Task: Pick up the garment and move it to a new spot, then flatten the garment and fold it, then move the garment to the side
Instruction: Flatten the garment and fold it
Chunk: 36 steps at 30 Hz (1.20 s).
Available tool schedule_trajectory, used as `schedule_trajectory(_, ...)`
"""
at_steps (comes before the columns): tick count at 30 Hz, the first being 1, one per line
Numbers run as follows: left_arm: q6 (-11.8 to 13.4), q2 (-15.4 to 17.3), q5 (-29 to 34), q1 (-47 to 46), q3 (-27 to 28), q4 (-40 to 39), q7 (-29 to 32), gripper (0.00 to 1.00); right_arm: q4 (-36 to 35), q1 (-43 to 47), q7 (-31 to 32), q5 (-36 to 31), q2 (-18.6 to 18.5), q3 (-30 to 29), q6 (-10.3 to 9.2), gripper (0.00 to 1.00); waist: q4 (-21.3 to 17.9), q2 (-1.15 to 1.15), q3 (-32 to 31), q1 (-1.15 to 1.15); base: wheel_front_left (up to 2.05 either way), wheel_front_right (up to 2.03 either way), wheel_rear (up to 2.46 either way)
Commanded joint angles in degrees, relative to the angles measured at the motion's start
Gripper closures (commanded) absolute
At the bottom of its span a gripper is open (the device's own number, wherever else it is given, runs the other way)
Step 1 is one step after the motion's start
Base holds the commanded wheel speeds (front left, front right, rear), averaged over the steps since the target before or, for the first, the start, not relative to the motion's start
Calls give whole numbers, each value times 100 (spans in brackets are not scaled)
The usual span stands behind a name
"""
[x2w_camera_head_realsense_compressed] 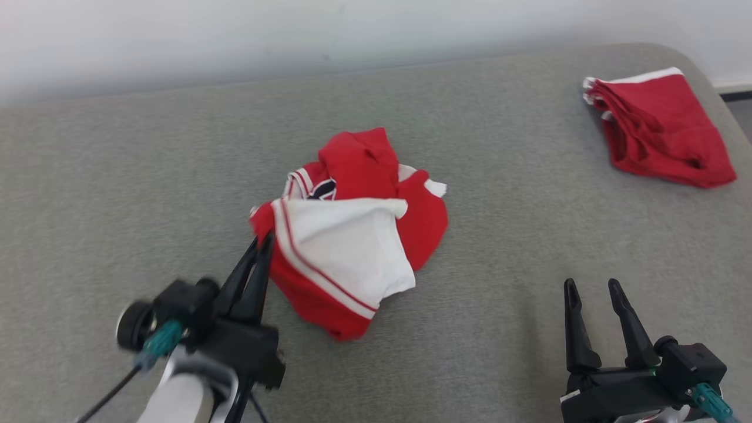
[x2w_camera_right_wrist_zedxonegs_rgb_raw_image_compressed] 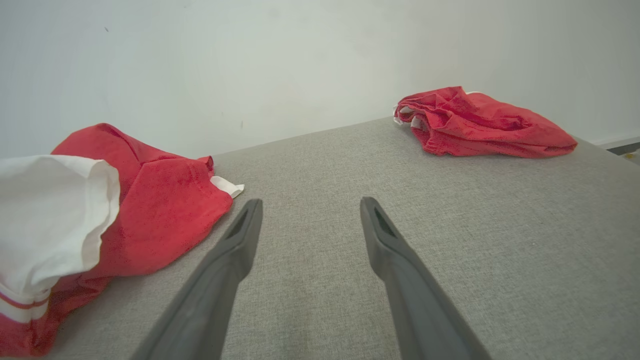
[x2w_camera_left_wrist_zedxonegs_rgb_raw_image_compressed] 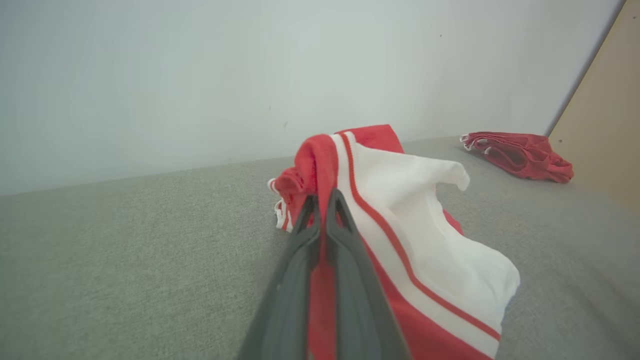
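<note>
garment (x2w_camera_head_realsense_compressed: 352,247): a crumpled red and white heap near the middle of the grey fabric surface (x2w_camera_head_realsense_compressed: 117,176); a white panel edged with red stripes lies on top at the near side, with plain red cloth bunched behind it and to its right

left gripper (x2w_camera_head_realsense_compressed: 262,244): at the near left, fingers pressed together on a red fold at the left edge of the garment (in the left wrist view the red cloth runs down between the two fingers); the fold bunches up just past the fingertips

right gripper (x2w_camera_head_realsense_compressed: 591,286): at the near right, fingers spread wide with nothing between them; it is over bare grey fabric, well apart from the garment; whether it touches the surface I cannot tell

second garment (x2w_camera_head_realsense_compressed: 661,129): a red pile with white trim at the far right corner of the surface, well apart from both grippers

wall (x2w_camera_head_realsense_compressed: 235,35): pale and plain, along the far edge of the surface
</note>
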Motion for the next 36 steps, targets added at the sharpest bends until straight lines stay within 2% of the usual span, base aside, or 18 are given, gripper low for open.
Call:
schedule_trajectory(1,40,10,-39,168,44,-55,-70,100,-9,77,-25,-24,0,-18,-11,0,280,0,-104,0,0,0,0)
schedule_trajectory(8,328,153,-440,1353,581,-176,-448,100,22,74,-24,-172,-4,-43,-11,0,703,0,-156,0,0,0,0)
schedule_trajectory(16,225,0,-663,1826,962,331,-577,100,114,109,-25,-173,-81,-21,-11,0,841,0,-215,0,0,0,0)
schedule_trajectory(17,218,-8,-639,1832,985,405,-581,86,116,106,-25,-171,-78,-25,-11,0,843,0,-221,0,0,0,0)
schedule_trajectory(18,190,-25,-594,1827,1025,460,-585,55,118,112,-25,-175,-74,-32,-11,0,847,0,-232,0,0,0,0)
schedule_trajectory(19,208,-72,-545,1800,1084,431,-588,0,115,123,-25,-180,-75,-47,-11,0,856,0,-241,0,0,0,0)
schedule_trajectory(23,223,-200,-267,1771,1446,79,-585,0,103,148,-25,-179,-85,-97,-11,0,895,0,-274,0,0,0,0)
schedule_trajectory(28,126,-317,79,1849,1835,-442,-582,0,126,141,-25,-144,-80,-96,-11,0,893,0,-316,0,0,0,0)
schedule_trajectory(31,30,-329,243,1747,1841,-583,-582,0,153,155,-25,-127,-70,-58,-11,0,850,0,-345,0,0,0,0)
schedule_trajectory(36,-166,-197,462,1445,1506,-438,-486,0,194,139,-25,-86,-64,-1,-11,0,699,0,-358,0,0,0,0)
